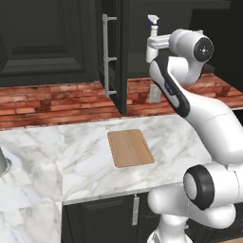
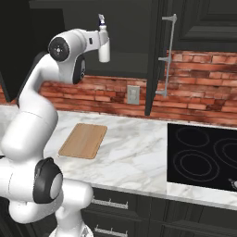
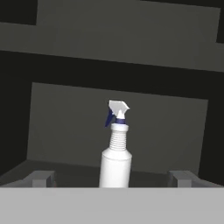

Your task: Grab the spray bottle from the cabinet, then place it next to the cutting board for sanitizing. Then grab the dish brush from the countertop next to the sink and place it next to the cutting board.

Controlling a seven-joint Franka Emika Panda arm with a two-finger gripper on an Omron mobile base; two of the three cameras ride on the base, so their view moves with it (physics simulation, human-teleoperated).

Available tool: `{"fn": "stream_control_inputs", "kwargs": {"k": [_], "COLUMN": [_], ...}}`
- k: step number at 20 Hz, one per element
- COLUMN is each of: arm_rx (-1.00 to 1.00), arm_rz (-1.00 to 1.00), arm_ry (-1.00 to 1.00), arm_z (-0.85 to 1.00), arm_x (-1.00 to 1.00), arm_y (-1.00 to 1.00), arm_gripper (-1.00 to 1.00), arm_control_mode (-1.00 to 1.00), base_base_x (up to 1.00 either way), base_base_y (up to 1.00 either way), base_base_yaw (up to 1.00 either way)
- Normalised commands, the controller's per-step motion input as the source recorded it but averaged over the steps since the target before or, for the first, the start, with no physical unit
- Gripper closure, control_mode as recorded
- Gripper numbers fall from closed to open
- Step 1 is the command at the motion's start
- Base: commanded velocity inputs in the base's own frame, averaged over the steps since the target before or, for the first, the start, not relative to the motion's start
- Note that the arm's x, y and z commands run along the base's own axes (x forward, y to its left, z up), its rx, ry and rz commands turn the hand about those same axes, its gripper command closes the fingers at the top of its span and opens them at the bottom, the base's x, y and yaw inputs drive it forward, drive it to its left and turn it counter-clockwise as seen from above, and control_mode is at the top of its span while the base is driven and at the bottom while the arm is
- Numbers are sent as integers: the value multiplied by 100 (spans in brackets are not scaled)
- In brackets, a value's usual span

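From the left base view, you are reaching into the open cabinet (image 1: 114, 52) toward the spray bottle (image 1: 152, 28). From the right, the bottle is probably not yet touched. In the hand view, the gripper (image 3: 113, 178) is standing wide apart; advance, then close on its body.

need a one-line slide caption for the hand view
Spray bottle standing upright on the dark cabinet shelf, centred ahead of the open fingers.
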Motion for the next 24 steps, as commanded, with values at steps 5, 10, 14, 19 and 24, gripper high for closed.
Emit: {"fn": "stream_control_inputs", "kwargs": {"k": [5,10,14,19,24], "arm_rx": [0,0,0,0,0], "arm_rz": [0,0,0,0,0], "arm_ry": [3,3,1,0,0], "arm_z": [-1,-12,-12,-7,-6], "arm_x": [38,31,41,45,34], "arm_y": [-13,0,0,0,0], "arm_gripper": [-100,-100,-100,-100,-100], "arm_control_mode": [-100,-100,-100,-100,-100], "base_base_x": [0,0,0,0,0], "base_base_y": [0,0,0,0,0], "base_base_yaw": [0,0,0,0,0]}}
